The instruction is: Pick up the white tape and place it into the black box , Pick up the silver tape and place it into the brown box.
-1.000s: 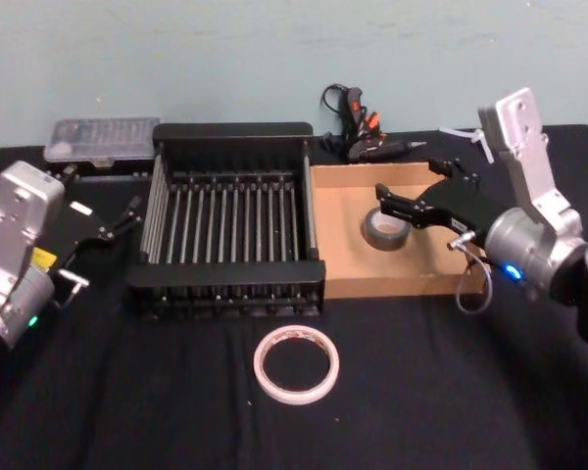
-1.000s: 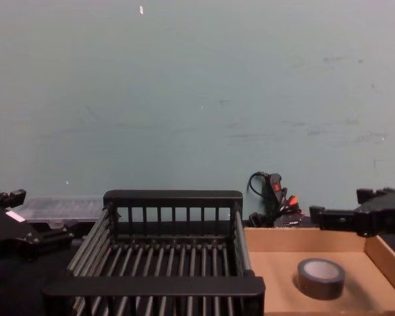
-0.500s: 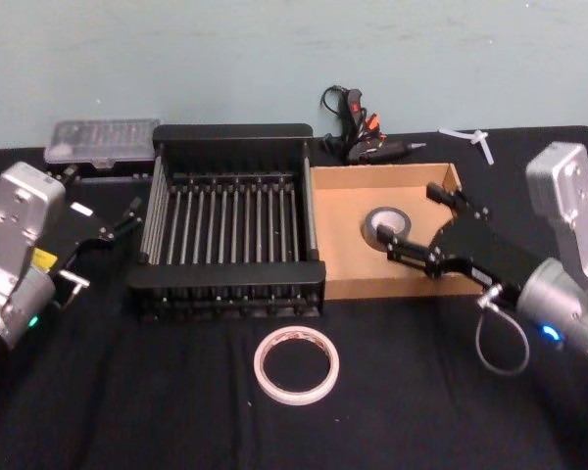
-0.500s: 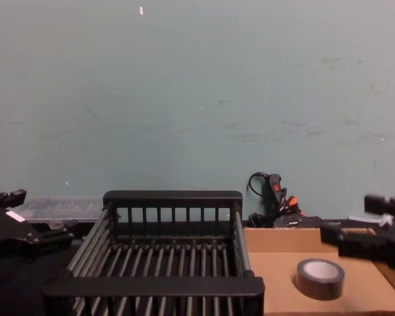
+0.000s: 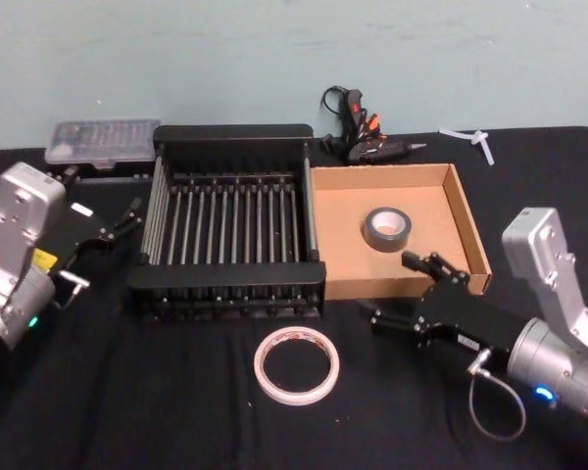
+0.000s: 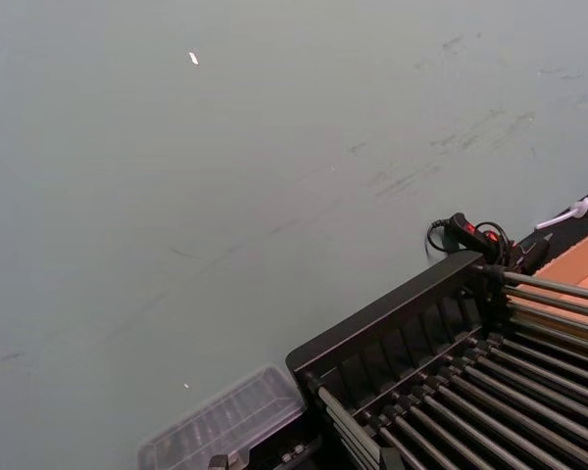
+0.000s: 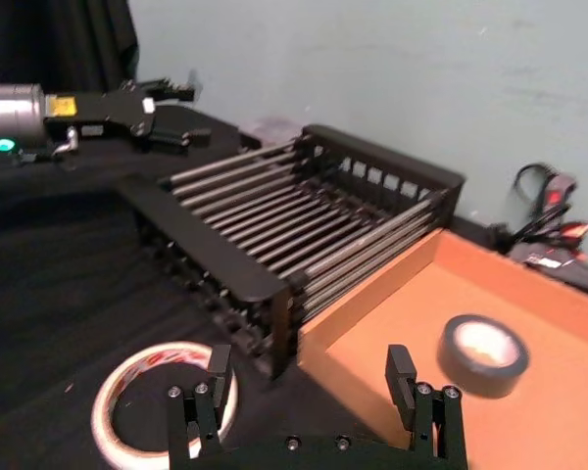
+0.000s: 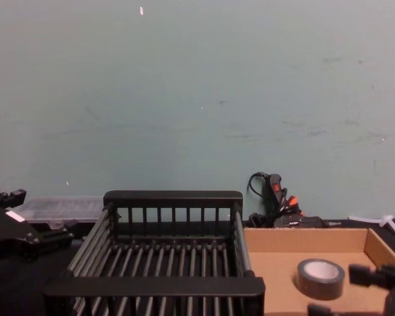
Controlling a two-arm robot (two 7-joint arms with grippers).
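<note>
The right gripper [image 5: 404, 294] hangs low over the black table [image 5: 176, 411], just near of the brown box [image 5: 441, 196], its fingers [image 7: 400, 370] spread wide and holding nothing. The white tape [image 5: 296, 364] lies flat on the table to the left of those fingers, apart from them, near of the black box [image 5: 230, 132]. The silver tape [image 5: 387, 227] lies inside the brown box, beyond the fingers. The left gripper [image 5: 118, 223] sits parked left of the black box, fingers spread wide.

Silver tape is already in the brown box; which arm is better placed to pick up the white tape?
Right: the right gripper, open, sits just beside the white tape; the left gripper is left of the black box.
</note>
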